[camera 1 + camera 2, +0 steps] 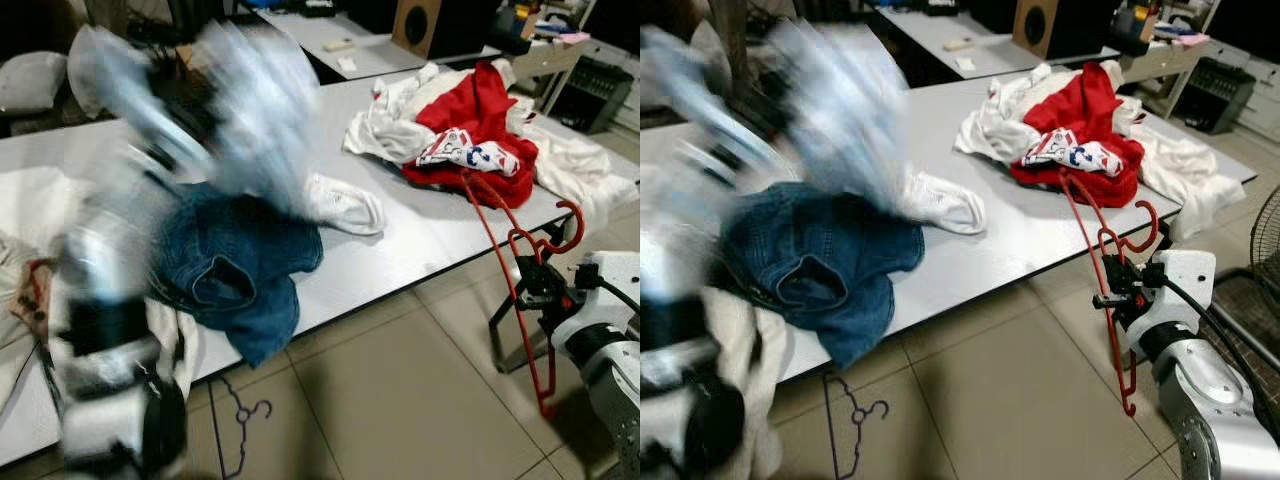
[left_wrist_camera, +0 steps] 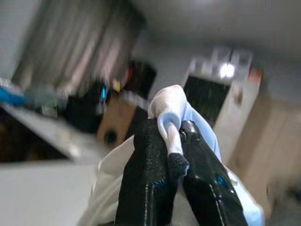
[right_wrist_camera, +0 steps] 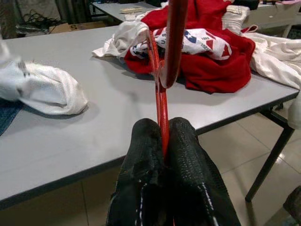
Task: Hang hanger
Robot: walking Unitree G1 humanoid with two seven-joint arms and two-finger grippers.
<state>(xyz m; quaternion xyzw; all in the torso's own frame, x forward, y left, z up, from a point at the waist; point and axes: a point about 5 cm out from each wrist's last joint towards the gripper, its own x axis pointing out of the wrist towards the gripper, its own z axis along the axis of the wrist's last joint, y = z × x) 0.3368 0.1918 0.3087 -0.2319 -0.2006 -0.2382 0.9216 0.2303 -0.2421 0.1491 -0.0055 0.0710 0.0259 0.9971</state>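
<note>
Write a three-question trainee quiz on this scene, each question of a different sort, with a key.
1. True or false: the right gripper is shut on the red hanger.
2. What lies on the floor by the table? A) purple hanger B) shoe C) towel
3. Fill in: the left gripper pinches a pale ____ garment.

Key: 1 true; 2 A, the purple hanger; 3 blue.

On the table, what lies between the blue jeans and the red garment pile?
A crumpled white garment lies beside the blue jeans; from it to the red garment the grey table is bare, as the left eye view shows.
</note>
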